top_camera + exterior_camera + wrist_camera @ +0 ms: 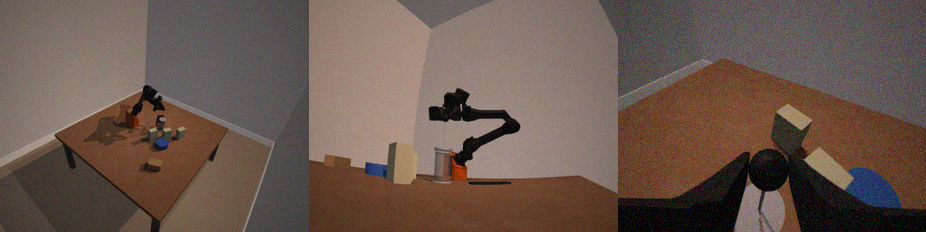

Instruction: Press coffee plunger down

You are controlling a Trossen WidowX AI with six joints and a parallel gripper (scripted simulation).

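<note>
Three pale blocks [152, 135] [402, 163] [828, 168] stand near the coffee press [161, 123] [442, 166] [763, 206] in the view from above, on the side facing away from the orange base [131, 120] [459, 173]. The press is upright on the table [119, 159] [463, 204] [703, 125], its dark handle on the side toward that base. Beyond the blocks from the press lies a blue disc [162, 144] [376, 169] [872, 187], and past that a tan block [155, 164] [337, 161], both outside the straight line down, so I doubt they matter. The nearest pale blocks would matter if the press slid or the wrist swung that way.

From the side, the gripper [163, 109] [445, 119] [769, 159] sits directly over the press, with the thin rod [163, 114] [444, 134] [761, 201] rising from the lid to meet it. Much rod shows above the lid, so I judge the plunger up and the pressing still to do. A flat black bar [489, 182] lies on the other side of the press from the blocks, apart from it.

In the wrist view the fingers pinch the round black knob [769, 170], one on each side, presumably to keep it centred on the way down. The push should go straight along the rod; a sideways pull that high could tip the press.
</note>
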